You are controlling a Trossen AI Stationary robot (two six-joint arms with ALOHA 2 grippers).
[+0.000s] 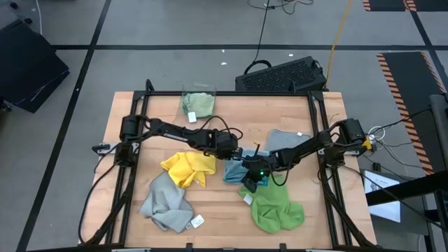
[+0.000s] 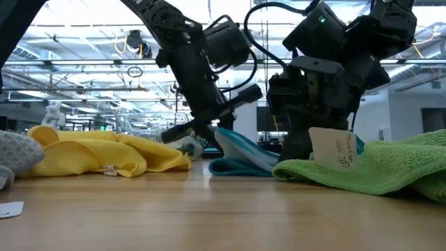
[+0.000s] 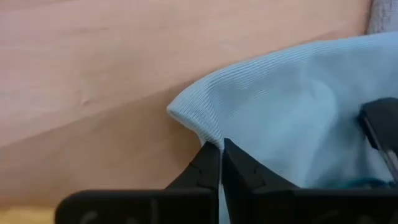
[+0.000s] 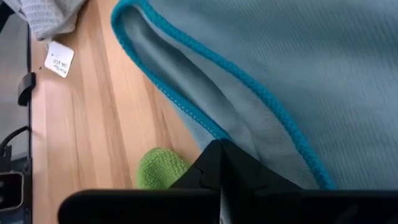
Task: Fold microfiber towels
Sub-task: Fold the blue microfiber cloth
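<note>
A grey towel [image 1: 165, 203] lies crumpled at the front left of the table [image 1: 126, 210], with a yellow towel [image 1: 187, 168] just behind it. A pale green towel [image 1: 199, 104] sits in a clear bin [image 1: 198, 92] at the back. At the centre, the left gripper [image 1: 236, 155] is pinched tight on 1 edge of the light blue towel [image 3: 292, 112], and the right gripper [image 1: 250, 176] is clamped on another edge of it. Behind the right arm lies a 2nd grey towel [image 1: 283, 140]. The bright green towel [image 1: 276, 210] lies at the front, just beside the right gripper.
</note>
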